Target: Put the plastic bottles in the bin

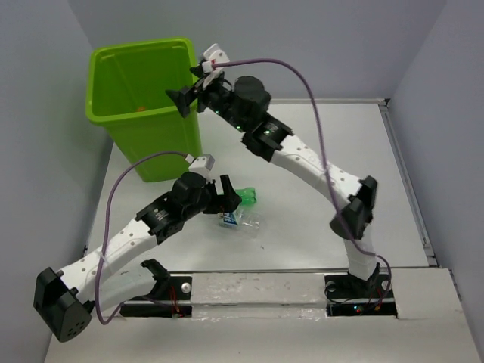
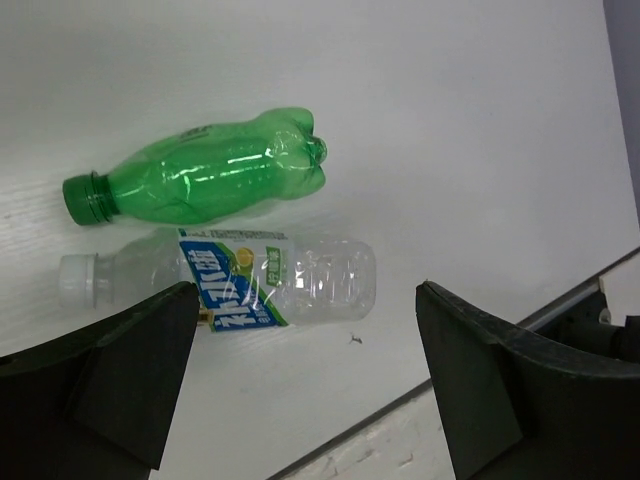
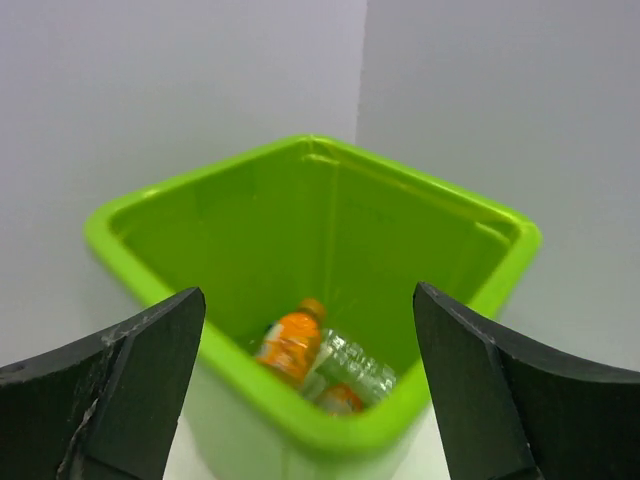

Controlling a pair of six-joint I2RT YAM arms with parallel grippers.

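Two plastic bottles lie on their sides on the white table (image 1: 318,166), nearest the arm bases: a green bottle (image 2: 210,175) and a clear labelled bottle (image 2: 300,280) just beside it, caps pointing the same way. Left gripper (image 2: 305,292) hangs over them, jaws spread wide and holding nothing; the clear labelled bottle sits under the gap. Farther back, right gripper (image 3: 310,300) hovers at the rim of the bin (image 1: 136,121), jaws apart and empty. Bin stands upright at the far left corner. On its floor: an orange bottle (image 3: 292,345) and a second clear bottle (image 3: 360,368), both blurred.
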